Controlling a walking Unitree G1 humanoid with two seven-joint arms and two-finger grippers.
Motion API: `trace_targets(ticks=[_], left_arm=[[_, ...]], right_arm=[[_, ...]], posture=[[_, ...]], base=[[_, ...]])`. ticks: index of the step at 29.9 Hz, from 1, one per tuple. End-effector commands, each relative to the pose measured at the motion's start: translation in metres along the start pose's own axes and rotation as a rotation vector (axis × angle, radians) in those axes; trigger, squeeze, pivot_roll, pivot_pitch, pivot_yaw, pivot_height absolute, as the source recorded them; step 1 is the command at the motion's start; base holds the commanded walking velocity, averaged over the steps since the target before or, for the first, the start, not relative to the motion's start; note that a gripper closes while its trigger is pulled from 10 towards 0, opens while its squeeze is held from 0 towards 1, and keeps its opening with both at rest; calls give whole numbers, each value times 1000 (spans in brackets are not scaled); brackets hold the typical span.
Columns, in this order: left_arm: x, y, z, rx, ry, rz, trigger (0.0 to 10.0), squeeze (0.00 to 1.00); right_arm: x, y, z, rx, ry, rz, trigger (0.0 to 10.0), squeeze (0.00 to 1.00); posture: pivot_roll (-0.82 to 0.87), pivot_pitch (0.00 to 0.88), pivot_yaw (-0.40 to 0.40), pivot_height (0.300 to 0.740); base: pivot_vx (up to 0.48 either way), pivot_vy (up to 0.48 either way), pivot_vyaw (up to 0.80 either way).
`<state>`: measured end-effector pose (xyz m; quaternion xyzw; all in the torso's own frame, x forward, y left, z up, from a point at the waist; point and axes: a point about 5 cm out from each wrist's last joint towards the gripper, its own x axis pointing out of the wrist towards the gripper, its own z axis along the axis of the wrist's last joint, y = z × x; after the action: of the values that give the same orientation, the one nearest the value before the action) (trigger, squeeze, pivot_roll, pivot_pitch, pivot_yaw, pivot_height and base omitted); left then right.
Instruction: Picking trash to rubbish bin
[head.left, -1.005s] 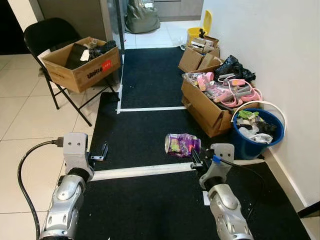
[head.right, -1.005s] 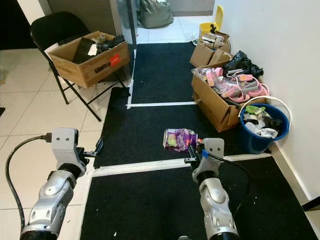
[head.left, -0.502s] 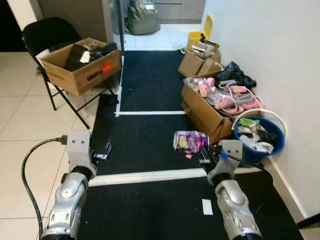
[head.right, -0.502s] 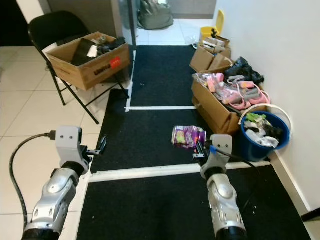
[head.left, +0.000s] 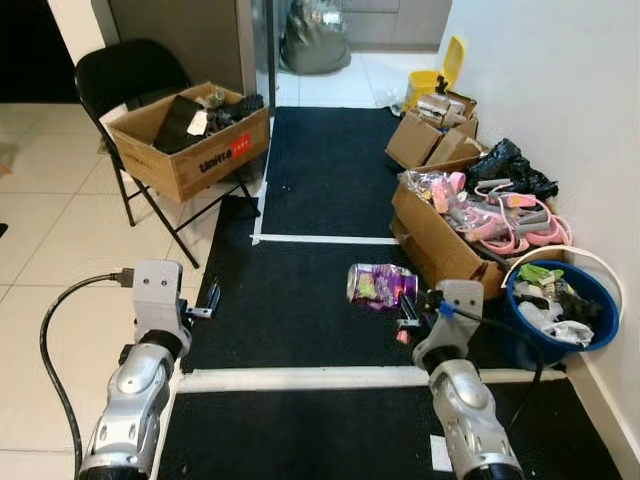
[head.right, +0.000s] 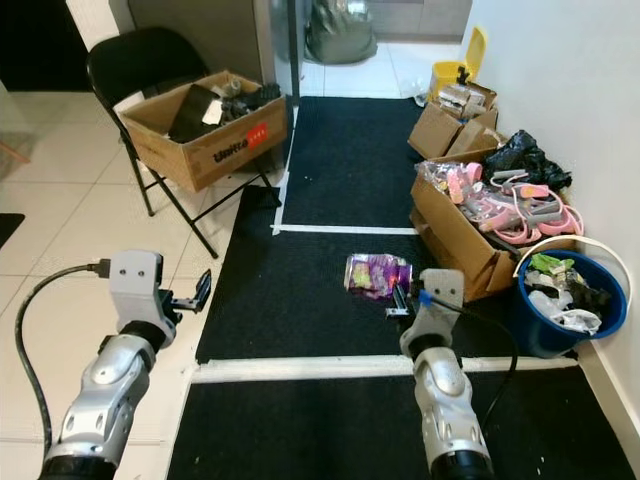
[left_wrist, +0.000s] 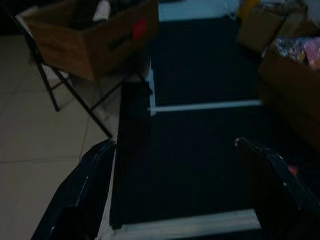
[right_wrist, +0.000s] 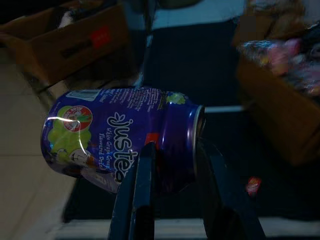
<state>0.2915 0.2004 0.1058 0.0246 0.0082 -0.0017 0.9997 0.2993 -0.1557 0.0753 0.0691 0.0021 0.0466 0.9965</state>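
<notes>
A crushed purple drink can (head.left: 380, 285) hangs above the black mat, pinched by my right gripper (head.left: 408, 310), which is shut on the can's end; the right wrist view has the can (right_wrist: 120, 135) between the two fingers (right_wrist: 145, 190). The blue rubbish bin (head.left: 560, 312) with a white handle stands to the right of the can by the wall, holding several bits of trash. My left gripper (head.left: 208, 300) is held out over the mat's left edge, open with nothing in it; its black fingers (left_wrist: 85, 195) spread wide in the left wrist view.
An open cardboard box (head.left: 440, 235) of pink items sits just beyond the bin, more boxes (head.left: 435, 135) and a yellow bin (head.left: 440, 80) behind. A black folding chair (head.left: 140, 90) carries a cardboard box (head.left: 190, 145) at the left. White tape lines (head.left: 330, 378) cross the mat.
The camera has swung and stepped, so the bin now lies further right. My right gripper still holds the can. The left arm keeps its pose.
</notes>
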Motion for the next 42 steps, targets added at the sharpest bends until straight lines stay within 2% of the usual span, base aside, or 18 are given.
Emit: trace_targets(ticks=[1,6,35,38,42], left_arm=[[-1,-2,-2,7,12,-13,10000,0],[-1,-3,-1,5,11,-17,10000,0],[0,-4,0,12,14,-32,10000,0],[4,-3,3,10,5,-40,10000,0],[16,4,11,24,-14,-55,10000,0]], right_arm=[[-3,-7,-4,14,21,-22,10000,0],[-4,-7,-6,9,30,-24,10000,0],[-2,-3,-6,0,27,-9,10000,0],[0,-3,-4,3,20,-9,10000,0],[2,-3,-2,2,13,-8,10000,0]], posture=[[-18,116,32,740],[-12,117,35,740],[-7,117,36,740],[-3,118,30,740],[-3,116,28,740]], base=[[304,0,-800],[304,0,-775],[302,0,0],[304,0,0],[303,0,0]])
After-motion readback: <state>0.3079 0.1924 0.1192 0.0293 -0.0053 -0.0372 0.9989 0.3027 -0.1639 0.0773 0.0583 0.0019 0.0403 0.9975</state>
